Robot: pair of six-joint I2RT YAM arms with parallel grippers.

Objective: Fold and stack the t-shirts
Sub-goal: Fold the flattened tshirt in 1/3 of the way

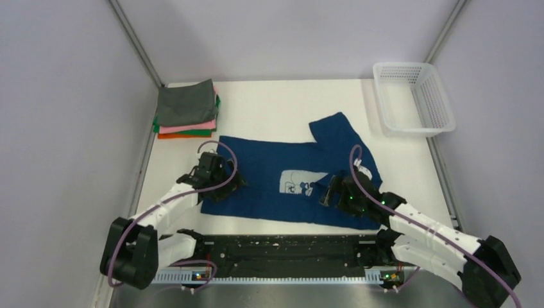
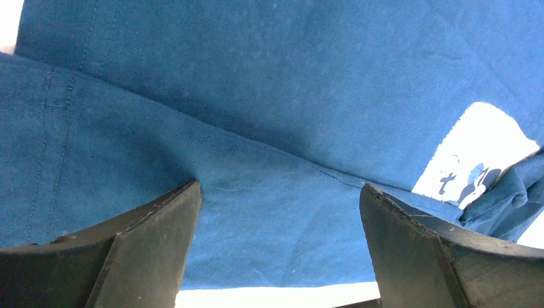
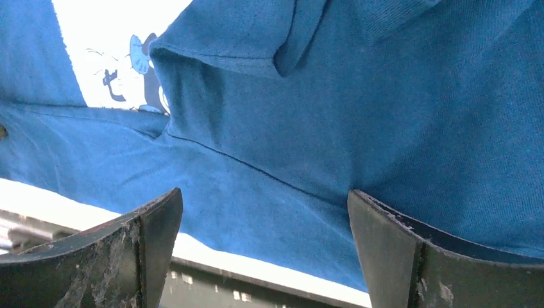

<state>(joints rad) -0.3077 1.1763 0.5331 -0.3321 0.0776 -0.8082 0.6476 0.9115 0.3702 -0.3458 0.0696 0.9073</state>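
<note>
A navy blue t-shirt [image 1: 269,163] lies spread on the white table, its white chest print [image 1: 296,183] facing up and one sleeve [image 1: 337,131] pointing to the back. My left gripper [image 1: 224,185] hovers low over its left part, jaws open, with flat blue cloth [image 2: 276,96] beneath the fingers [image 2: 160,237]. Over the shirt's right part near the front hem stands my right gripper [image 1: 329,191], also open and gripping nothing. In the right wrist view [image 3: 264,193] a folded-over flap [image 3: 256,45] lies beside the print [image 3: 115,58]. Folded t-shirts [image 1: 186,110] are stacked at the back left, grey on top of pink, green and orange.
A white mesh basket [image 1: 414,97] stands at the back right corner. A black rail [image 1: 282,253] with the arm bases runs along the near table edge. Grey walls close in the left and right sides.
</note>
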